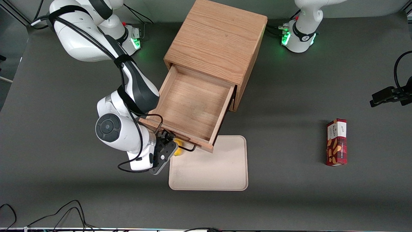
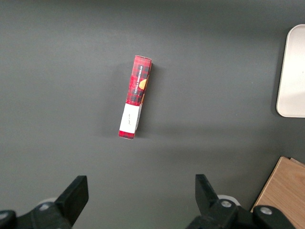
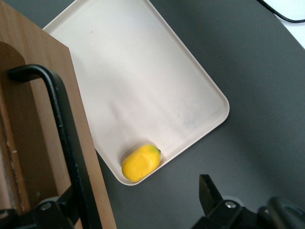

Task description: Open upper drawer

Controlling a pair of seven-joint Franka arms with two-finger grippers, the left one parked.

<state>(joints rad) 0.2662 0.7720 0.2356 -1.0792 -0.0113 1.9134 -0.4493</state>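
The upper drawer (image 1: 193, 103) of the wooden cabinet (image 1: 215, 38) stands pulled far out, and its light oak box shows nothing inside. Its black wire handle (image 1: 185, 149) runs along the drawer front (image 3: 28, 119), nearest the front camera. My gripper (image 1: 166, 141) hangs at the working arm's end of that handle. In the right wrist view the gripper (image 3: 136, 205) is open, its fingers wide apart. One finger sits against the handle (image 3: 62, 124), the other over bare table. Nothing is held.
A beige tray (image 1: 209, 167) lies in front of the drawer, partly under it, with a small yellow fruit (image 3: 140, 163) in its corner by my gripper. A red snack box (image 1: 336, 141) lies toward the parked arm's end. Cables trail along the table's near edge.
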